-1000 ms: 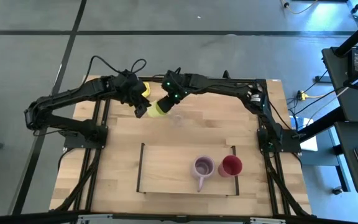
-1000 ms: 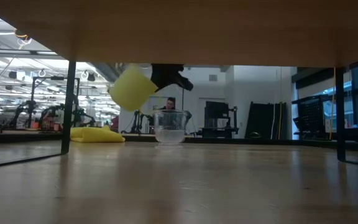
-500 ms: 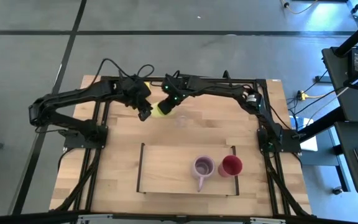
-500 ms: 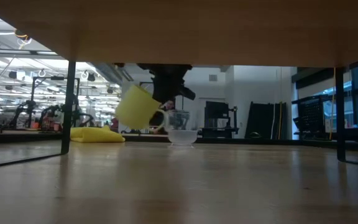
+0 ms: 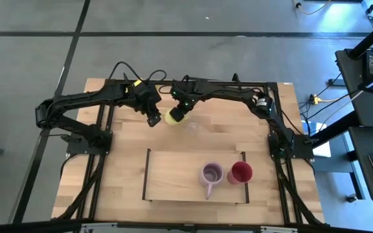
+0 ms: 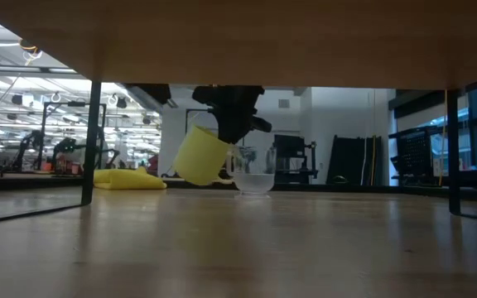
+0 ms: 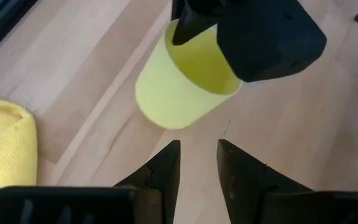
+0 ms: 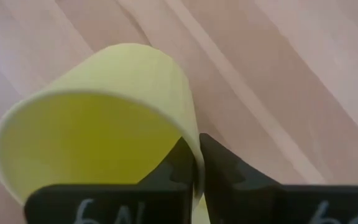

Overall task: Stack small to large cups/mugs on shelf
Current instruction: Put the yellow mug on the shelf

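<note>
The yellow-green mug (image 5: 173, 116) hangs above the counter (image 5: 122, 162) in the upper middle of the high frame, tilted: in the low view its body (image 6: 202, 156) slants with the base down toward the lower left and the mouth up toward the right, clear of the wood. The right gripper (image 8: 197, 163) is clamped on the mug's rim, one finger inside the wall and one outside. The left gripper (image 5: 153, 118) sits just beside the mug on its left in the high frame; in the left wrist view its fingers (image 7: 166, 167) stand a little apart with nothing between them, aimed at the mug's side (image 7: 173, 93). The tiny clear glass (image 6: 254, 170) stands upright on the counter just right of the mug. Lower in the high frame, the purple mug (image 5: 212, 173) and red cup (image 5: 241, 172) stand side by side at the right end of the shelf (image 5: 149, 175), mouths up. A yellow cloth (image 6: 127, 178) lies on the counter at left in the low view. Behind is a bright room with dark equipment stands.
</note>
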Motion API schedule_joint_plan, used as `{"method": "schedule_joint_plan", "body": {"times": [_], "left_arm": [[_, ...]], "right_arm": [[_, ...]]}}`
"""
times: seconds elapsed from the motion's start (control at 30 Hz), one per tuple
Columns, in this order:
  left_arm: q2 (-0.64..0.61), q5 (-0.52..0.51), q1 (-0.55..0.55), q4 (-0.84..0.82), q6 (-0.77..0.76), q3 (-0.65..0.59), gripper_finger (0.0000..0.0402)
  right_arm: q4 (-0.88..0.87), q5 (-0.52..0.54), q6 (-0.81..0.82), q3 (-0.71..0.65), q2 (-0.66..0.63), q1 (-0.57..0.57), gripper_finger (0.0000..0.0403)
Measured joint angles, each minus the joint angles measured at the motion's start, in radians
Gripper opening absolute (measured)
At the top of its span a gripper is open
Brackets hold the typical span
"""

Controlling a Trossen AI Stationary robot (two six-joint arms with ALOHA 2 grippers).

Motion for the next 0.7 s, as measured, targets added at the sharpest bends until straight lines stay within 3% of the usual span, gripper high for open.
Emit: {"method": "schedule_joint_plan", "body": {"times": [0.37,0.6,0.7], "left_arm": [[0.001,0.0,0.0,0.032,0.0,0.0,0.0099],[0.001,0.0,0.0,0.034,-0.002,0.0,0.0099],[0.001,0.0,0.0,0.034,-0.002,0.0,0.0099]], "right_arm": [[-0.085,0.025,-0.052,0.0,0.001,-0.02,0.0032],[-0.088,0.027,-0.093,0.0,0.001,-0.03,0.0012],[-0.069,0.015,-0.094,0.0,0.001,-0.03,0.0029]]}}
